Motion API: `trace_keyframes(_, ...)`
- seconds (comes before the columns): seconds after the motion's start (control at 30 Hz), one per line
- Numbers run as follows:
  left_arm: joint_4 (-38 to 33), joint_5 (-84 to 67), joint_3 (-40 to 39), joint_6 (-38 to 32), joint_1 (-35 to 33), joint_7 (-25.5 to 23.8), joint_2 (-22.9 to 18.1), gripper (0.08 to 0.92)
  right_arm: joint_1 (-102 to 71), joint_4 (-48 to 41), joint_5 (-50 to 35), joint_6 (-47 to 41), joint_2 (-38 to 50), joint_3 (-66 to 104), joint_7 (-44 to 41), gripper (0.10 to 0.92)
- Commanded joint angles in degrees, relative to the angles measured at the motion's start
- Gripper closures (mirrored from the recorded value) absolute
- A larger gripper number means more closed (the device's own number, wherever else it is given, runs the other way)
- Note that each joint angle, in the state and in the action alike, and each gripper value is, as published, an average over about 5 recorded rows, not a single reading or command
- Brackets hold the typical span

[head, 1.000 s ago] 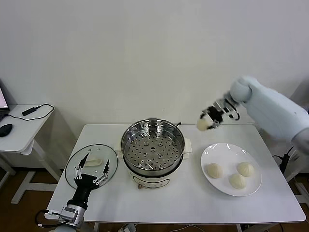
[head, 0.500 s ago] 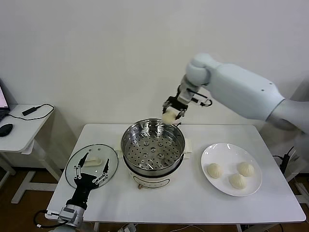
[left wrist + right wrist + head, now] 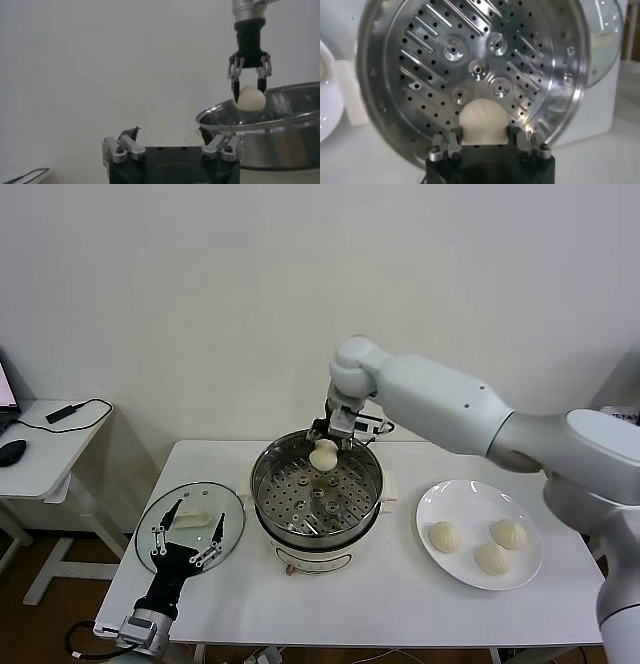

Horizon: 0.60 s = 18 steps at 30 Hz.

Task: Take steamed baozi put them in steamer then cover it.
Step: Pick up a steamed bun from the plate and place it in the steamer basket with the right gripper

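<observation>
Above steamer (image 3: 316,484), right claw (image 3: 325,446) pinches baozi (image 3: 323,456); left claw (image 3: 187,534) spread

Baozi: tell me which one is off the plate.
The baozi held by the right gripper above the steamer; the other three lie on the white plate.

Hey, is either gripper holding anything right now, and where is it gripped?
The right gripper holds one baozi by its sides, over the steamer. The left gripper holds nothing.
</observation>
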<state>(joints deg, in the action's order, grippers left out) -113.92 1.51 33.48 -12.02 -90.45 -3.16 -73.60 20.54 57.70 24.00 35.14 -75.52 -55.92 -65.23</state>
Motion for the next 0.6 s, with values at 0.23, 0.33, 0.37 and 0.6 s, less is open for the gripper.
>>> trace_keyframes(0.23, 0.48, 0.56, 0.27, -1.23, -0.22, -0.64, -0.05, 0.177, -4.46, -5.84, 6.89, 1.15, -4.21, 3.20, 0.69, 0.375)
trace_keyframes(0.33, 0.62, 0.56, 0.26, -1.34, -0.11, -0.60, -0.04, 0.177, -4.74, -6.34, 7.31, 1.56, -4.70, 3.39, 0.86, 0.328)
trace_keyframes(0.37, 0.65, 0.56, 0.27, -1.36, -0.05, -0.58, -0.03, 0.177, -4.79, -6.46, 7.29, 1.66, -4.83, 3.43, 0.92, 0.306)
trace_keyframes(0.6, 0.22, 0.06, 0.75, -1.47, 0.01, -0.27, 0.22, 0.177, -3.49, -3.44, 0.69, 1.21, -2.30, 3.13, -0.49, 0.205)
